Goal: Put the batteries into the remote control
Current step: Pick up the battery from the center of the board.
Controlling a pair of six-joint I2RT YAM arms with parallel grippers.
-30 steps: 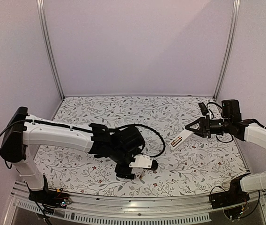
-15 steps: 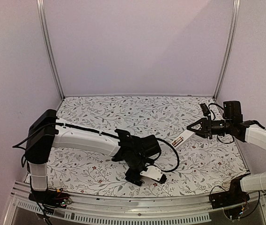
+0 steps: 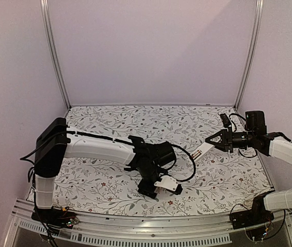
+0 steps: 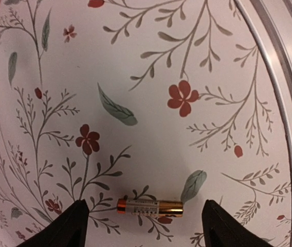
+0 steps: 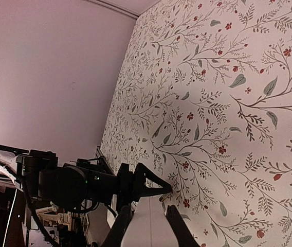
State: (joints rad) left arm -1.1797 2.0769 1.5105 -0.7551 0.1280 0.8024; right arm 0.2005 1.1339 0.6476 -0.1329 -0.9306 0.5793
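A coppery-gold battery (image 4: 150, 207) lies on its side on the floral table, between the two dark fingers (image 4: 69, 226) of my left gripper (image 4: 144, 216). The jaws are wide apart on either side of it and do not touch it. In the top view the left gripper (image 3: 157, 191) is low over the table near the front centre. My right gripper (image 3: 214, 140) is shut on one end of the white remote control (image 3: 200, 150) and holds it slanted above the table at the right. It also shows in the right wrist view (image 5: 148, 226). A second battery is visible in the remote's open compartment.
The table's metal front rail (image 4: 285, 103) runs close to the right of the battery. The left arm's black cable (image 3: 189, 167) loops above the table between the two grippers. Metal frame posts (image 3: 246, 56) and plain walls enclose the table.
My left arm has swung right and toward the front edge, bringing its open gripper down over the battery. The right gripper with the remote has drawn slightly to the right.
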